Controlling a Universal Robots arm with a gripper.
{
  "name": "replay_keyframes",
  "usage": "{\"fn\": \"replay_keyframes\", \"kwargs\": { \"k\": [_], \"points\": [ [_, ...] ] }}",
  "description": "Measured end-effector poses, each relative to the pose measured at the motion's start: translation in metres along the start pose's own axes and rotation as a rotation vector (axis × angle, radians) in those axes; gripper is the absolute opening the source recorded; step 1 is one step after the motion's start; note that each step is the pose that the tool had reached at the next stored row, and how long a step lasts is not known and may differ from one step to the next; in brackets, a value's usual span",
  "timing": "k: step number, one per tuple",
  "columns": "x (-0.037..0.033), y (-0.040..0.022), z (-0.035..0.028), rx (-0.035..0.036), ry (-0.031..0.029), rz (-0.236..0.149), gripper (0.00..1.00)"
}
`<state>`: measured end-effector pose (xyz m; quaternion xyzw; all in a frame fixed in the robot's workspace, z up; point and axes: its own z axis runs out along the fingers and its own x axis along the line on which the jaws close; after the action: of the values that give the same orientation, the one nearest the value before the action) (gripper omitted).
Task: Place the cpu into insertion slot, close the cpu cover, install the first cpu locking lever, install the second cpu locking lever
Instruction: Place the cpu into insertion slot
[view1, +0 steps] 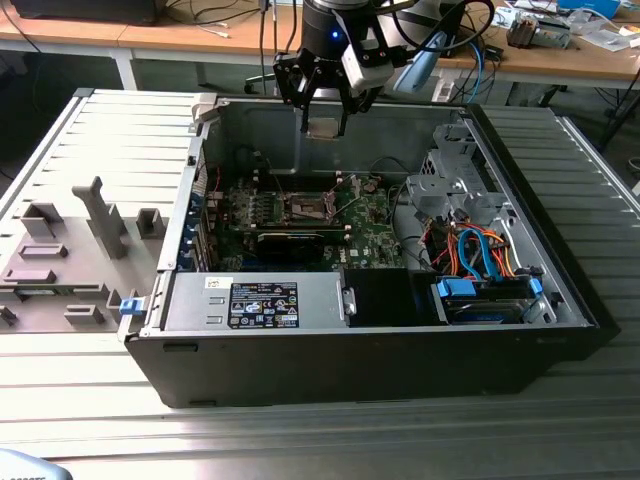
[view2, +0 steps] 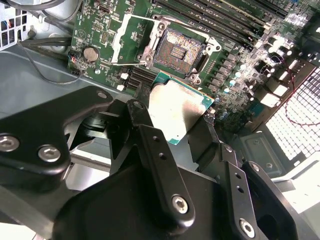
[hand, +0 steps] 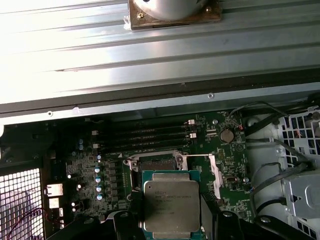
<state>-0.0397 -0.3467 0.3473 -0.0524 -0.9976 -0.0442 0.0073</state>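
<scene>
The open computer case (view1: 350, 360) lay on its side on the slatted table (view1: 300, 440), and the green circuit board (view1: 375, 215) covered the case floor next to the far wall. The gripper (view1: 325, 122) hung over the case near that wall, well clear of the board, with its black fingers (view2: 150, 135) clamped on two opposite edges of the chip (view2: 177, 110). The chip was held flat, silver face towards the wrist.

By the look of it, none of the four steps was done. The socket (view2: 180, 50), near the middle of the board, was bare, its brownish contacts showing. The cover plate (view2: 117, 42) stood swung up at one side of the socket, so the way in was open. Seating the chip, closing the plate and setting both levers all remained.

The locking levers were hard to pick out among the thin metal parts round the socket, so their position could not be told. The fingers hid the chip's gripped edges, its underside faced away, and the first wrist view cut off one of its edges. Whether its corners lined up with the socket could not be judged.
</scene>
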Motion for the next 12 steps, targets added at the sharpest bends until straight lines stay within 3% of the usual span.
{"fn": "replay_keyframes", "kwargs": {
  "k": [12],
  "points": [
    [0.0, 0.0001, 0.0, 0.0027, -0.0004, 0.001, 0.55]
  ]
}}
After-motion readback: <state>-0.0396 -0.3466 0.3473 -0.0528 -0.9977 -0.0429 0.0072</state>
